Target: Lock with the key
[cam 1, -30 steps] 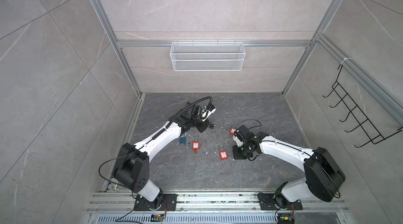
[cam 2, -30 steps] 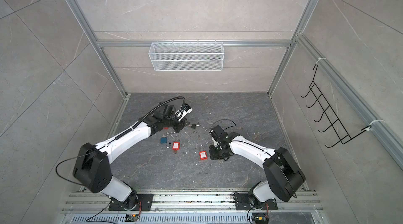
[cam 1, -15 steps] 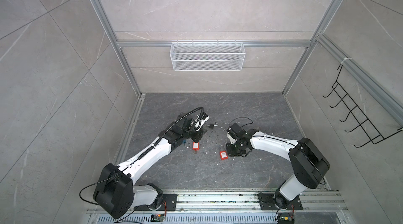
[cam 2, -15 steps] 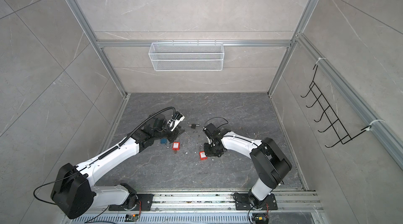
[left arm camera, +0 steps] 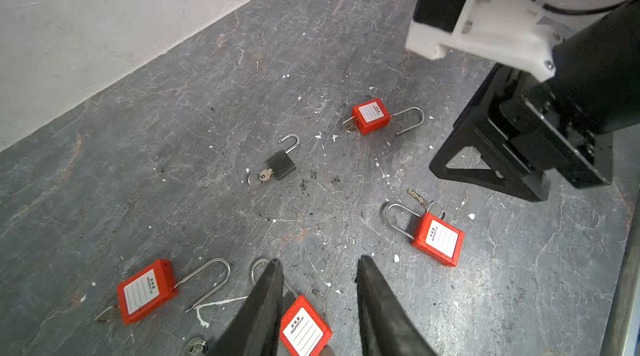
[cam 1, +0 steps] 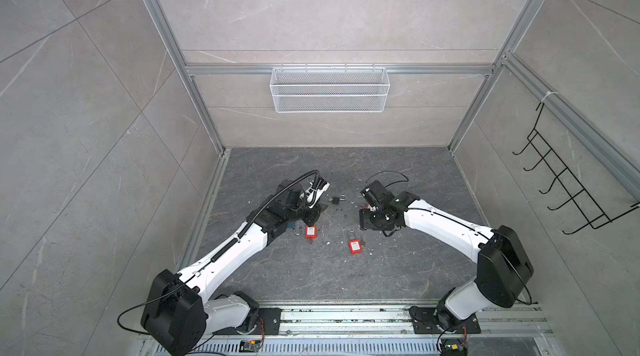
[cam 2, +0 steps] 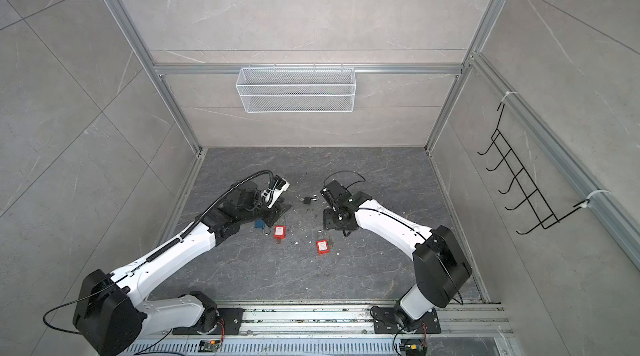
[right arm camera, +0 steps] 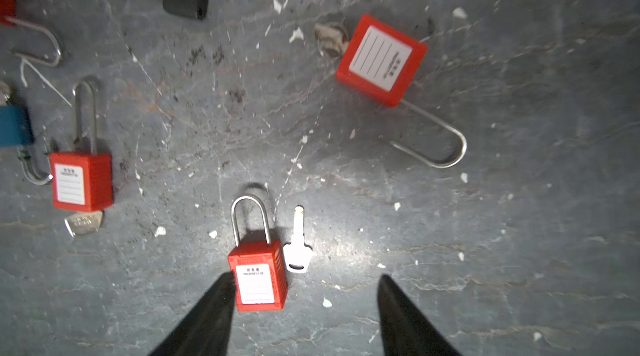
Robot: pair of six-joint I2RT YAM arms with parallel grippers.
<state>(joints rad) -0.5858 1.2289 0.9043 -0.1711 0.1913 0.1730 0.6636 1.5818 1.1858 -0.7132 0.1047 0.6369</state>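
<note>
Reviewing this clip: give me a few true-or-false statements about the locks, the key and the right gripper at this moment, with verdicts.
1. The black padlock has its shackle open. True.
2. The right gripper is shut on the key. False: its fingers stand apart and the key lies on the floor.
3. The loose key lies beside a red padlock whose shackle is closed. True.
4. Every padlock on the floor is red. False: one is black, and there is also a blue padlock.
</note>
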